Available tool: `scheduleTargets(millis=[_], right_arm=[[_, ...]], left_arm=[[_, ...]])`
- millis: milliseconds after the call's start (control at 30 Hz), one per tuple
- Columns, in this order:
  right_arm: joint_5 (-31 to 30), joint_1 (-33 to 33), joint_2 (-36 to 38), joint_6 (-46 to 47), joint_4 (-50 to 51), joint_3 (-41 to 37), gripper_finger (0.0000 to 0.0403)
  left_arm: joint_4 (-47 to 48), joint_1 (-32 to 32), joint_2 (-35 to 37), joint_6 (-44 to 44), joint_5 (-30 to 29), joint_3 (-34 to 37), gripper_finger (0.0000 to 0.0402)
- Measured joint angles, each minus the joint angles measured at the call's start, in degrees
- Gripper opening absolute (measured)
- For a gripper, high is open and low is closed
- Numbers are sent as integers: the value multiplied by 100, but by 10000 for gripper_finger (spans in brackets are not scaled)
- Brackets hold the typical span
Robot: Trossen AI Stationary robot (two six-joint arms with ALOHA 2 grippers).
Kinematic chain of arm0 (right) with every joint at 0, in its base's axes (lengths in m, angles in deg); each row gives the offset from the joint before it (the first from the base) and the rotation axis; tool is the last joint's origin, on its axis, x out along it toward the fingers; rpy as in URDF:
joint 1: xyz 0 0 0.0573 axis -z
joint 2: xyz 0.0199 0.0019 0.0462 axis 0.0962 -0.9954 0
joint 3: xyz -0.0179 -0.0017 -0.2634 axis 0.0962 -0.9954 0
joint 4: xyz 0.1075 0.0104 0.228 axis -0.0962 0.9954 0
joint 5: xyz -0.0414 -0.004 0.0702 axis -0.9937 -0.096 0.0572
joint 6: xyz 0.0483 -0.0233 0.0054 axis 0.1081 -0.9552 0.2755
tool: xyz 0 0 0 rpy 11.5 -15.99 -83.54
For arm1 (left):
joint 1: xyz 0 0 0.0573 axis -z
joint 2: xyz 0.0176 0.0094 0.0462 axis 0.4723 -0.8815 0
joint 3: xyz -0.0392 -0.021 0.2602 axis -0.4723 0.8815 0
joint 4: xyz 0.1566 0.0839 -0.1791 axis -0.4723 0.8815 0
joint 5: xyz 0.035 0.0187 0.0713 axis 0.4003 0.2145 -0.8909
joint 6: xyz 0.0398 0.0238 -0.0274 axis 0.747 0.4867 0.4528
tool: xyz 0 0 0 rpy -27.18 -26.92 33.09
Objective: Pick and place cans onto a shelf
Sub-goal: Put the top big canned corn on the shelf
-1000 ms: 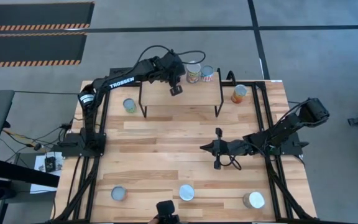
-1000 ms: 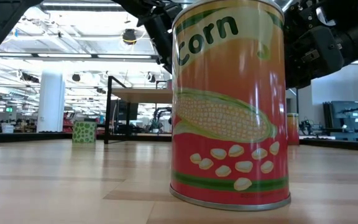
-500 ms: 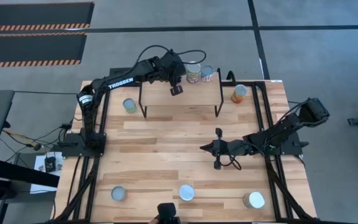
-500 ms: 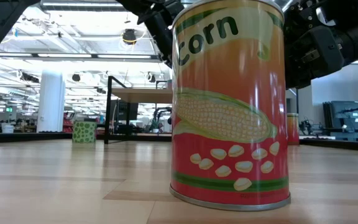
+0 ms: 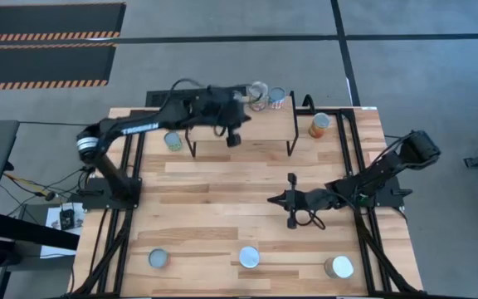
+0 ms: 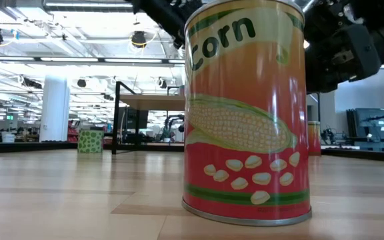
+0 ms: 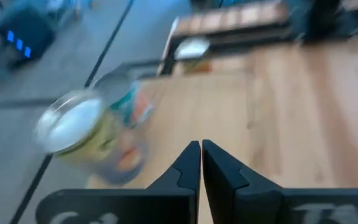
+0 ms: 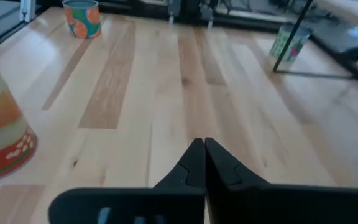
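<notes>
left gripper (image 5: pixel 233 138): over the front edge of the shelf (image 5: pixel 264 121), fingers pressed together, nothing between them.
right gripper (image 5: pixel 277 198): parked mid-table, fingers pressed together, empty.
cans on shelf: two at its back edge, one (image 5: pixel 259 95) beside the other (image 5: pixel 277 99); both upright, axis vertical.
key relation: the shelf cans lie toward 1 o'clock from the left gripper in the high view, close by.
loose cans: green can (image 5: pixel 173 140) at 9 o'clock of the left gripper, on the table just outside the shelf legs; orange can (image 5: pixel 319 124) at 3 o'clock, past the shelf.
front row: three cans along the near table edge, corn can (image 5: pixel 248 257) in the middle, well apart from both grippers.
nearer arm: left for the green can; right likely for the front row and the orange can.
</notes>
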Motion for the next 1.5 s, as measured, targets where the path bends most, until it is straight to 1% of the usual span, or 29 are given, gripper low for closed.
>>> scheduleTargets(millis=[133, 200, 267, 400, 467, 567, 633, 733, 867, 933, 1000, 1100, 1267, 1367, 1500], right_arm=[[-125, -138, 319, -213, 99, 4, 13], [-127, -220, 616, -255, 316, 4, 10], [-190, -292, 1003, -270, 697, 4, 6], [-658, -391, 1987, -269, 1620, 9, 6], [-890, -375, 2503, -169, 2313, 72, 10], [-1169, -220, 3204, 192, 3851, 472, 11], [-1368, -73, 3517, 456, 4906, 850, 10], [-1602, 243, 3793, 816, 6391, 1451, 7], [-1677, 1052, 3872, 1104, 7963, 2087, 5], [-1530, 1634, 3829, 1086, 8428, 2226, 5], [-1183, 2290, 3759, 786, 8681, 2227, 5], [-460, 3300, 3612, 22, 8697, 2172, 8], [268, 4801, 3178, -982, 8279, 2142, 35], [620, 5523, 2859, -1500, 7967, 2142, 63], [1022, 6222, 2323, -1876, 7607, 2142, 105]], left_arm=[[-1655, 434, 775, -200, 27, 1505, 2], [-2285, 663, 1151, -308, 30, 2212, 1], [-2834, 884, 1495, -419, 19, 2851, 2], [-3836, 1288, 2145, -717, -8, 4021, 3], [-4214, 1480, 2436, -862, -44, 4519, 3], [-4632, 1745, 2804, -997, -297, 5117, 3], [-4720, 1879, 3026, -1038, -493, 5392, 3], [-4686, 2033, 3280, -1043, -751, 5655, 3], [-4669, 2125, 3453, -986, -894, 5810, 3], [-4670, 2133, 3478, -981, -896, 5844, 3], [-4664, 2130, 3478, -931, -903, 5873, 3], [-4602, 2128, 3470, -847, -961, 5878, 3], [-4456, 2128, 3460, -816, -1099, 5878, 3], [-4356, 2128, 3460, -775, -1129, 5878, 3], [-4320, 2128, 3458, -768, -1232, 5878, 3]])
